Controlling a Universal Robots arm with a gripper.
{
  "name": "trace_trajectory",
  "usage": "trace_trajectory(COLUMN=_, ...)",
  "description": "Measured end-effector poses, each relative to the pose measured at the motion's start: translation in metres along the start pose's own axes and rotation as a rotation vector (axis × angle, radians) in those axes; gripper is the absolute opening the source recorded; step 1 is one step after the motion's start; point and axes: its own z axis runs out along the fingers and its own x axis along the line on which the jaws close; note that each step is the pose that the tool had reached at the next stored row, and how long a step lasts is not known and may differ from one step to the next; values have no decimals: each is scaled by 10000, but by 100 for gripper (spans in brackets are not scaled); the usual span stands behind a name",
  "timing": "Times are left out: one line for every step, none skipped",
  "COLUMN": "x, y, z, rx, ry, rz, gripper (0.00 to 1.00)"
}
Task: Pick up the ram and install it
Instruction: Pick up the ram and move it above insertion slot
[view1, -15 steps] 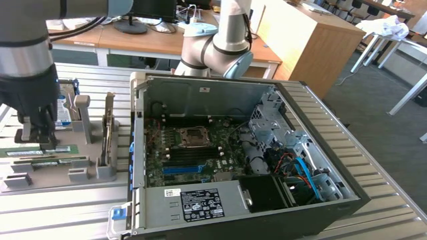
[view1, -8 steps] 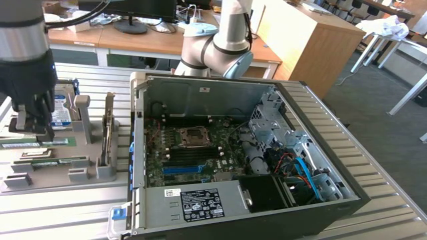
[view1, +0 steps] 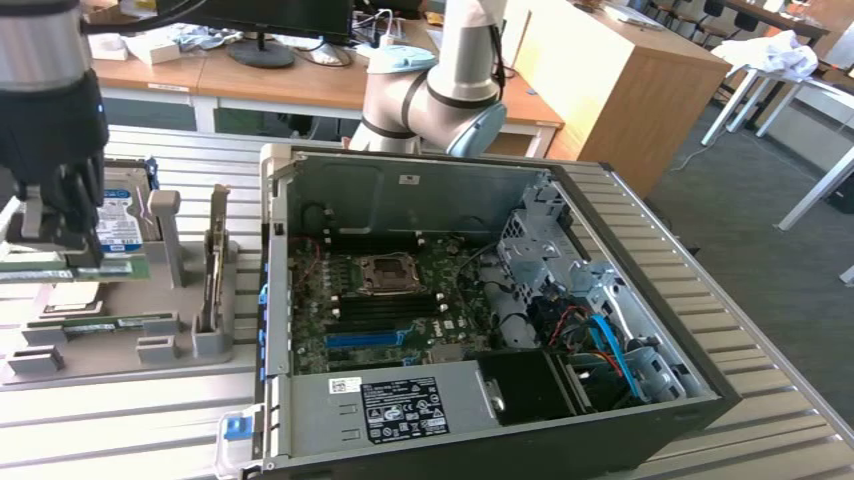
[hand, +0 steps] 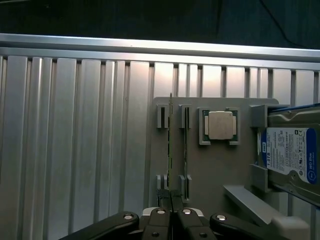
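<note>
- The ram (view1: 94, 268) is standing on its long edge, thin and green. Its long axis is running level across the exterior view, from left to right.
- In the wrist view the ram (hand: 170, 145) is showing edge-on as a thin line. It is pointing straight away from the hand and running parallel to a second memory stick (hand: 185, 150) just beside it.
- The hand (view1: 47, 255) is hanging over the gray tray at the exterior view's left, its fingers drawn together and clamping the ram near its middle. The wrist view is showing the hand (hand: 172, 216) pinching the stick's edge between its fingertips.
- The ram is lining up with the tray's outer pair of slot posts. It is lifted clear of them.
- The gray tray (hand: 210, 185) is lying on the slatted metal bench (hand: 75, 150) and carrying several parts:
  - the second memory stick, in its own slot posts
  - a square silver processor chip (hand: 220, 125), in a recess
  - a hard drive (hand: 290, 155) with a blue label, at one edge
  - a taller card (view1: 218, 250), standing upright in a holder
- A computer case (view1: 400, 195) is lying open on the bench, to the exterior view's right of the tray. It is holding a motherboard (view1: 400, 310), a labelled power supply (view1: 387, 405) and blue cables (view1: 607, 340).
- The robot arm (view1: 447, 90) is rising behind the case.
</note>
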Motion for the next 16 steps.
trace_trajectory(x=-1, y=1, z=-27, rx=0, ry=0, rz=0, gripper=11)
trace_trajectory(x=-1, y=2, z=-55, rx=-1, ry=1, rz=0, gripper=11)
trace_trajectory(x=-2, y=3, z=-82, rx=-2, ry=0, rz=0, gripper=11)
trace_trajectory(x=-2, y=4, z=-107, rx=-1, ry=1, rz=0, gripper=11)
trace_trajectory(x=-3, y=5, z=-132, rx=-1, ry=1, rz=0, gripper=11)
trace_trajectory(x=-3, y=6, z=-154, rx=-1, ry=0, rz=-1, gripper=11)
trace_trajectory(x=-4, y=7, z=-179, rx=-1, ry=1, rz=0, gripper=11)
trace_trajectory(x=-4, y=8, z=-203, rx=0, ry=0, rz=0, gripper=11)
trace_trajectory(x=-5, y=9, z=-229, rx=0, ry=0, rz=0, gripper=11)
trace_trajectory(x=-5, y=10, z=-253, rx=-1, ry=1, rz=0, gripper=11)
trace_trajectory(x=-6, y=11, z=-275, rx=0, ry=0, rz=0, gripper=11)
trace_trajectory(x=-6, y=12, z=-296, rx=0, ry=0, rz=0, gripper=11)
trace_trajectory(x=-6, y=13, z=-318, rx=-1, ry=1, rz=0, gripper=11)
trace_trajectory(x=-7, y=14, z=-341, rx=-1, ry=0, rz=0, gripper=11)
trace_trajectory(x=-7, y=15, z=-362, rx=0, ry=0, rz=0, gripper=11)
trace_trajectory(x=-8, y=16, z=-383, rx=0, ry=0, rz=1, gripper=11)
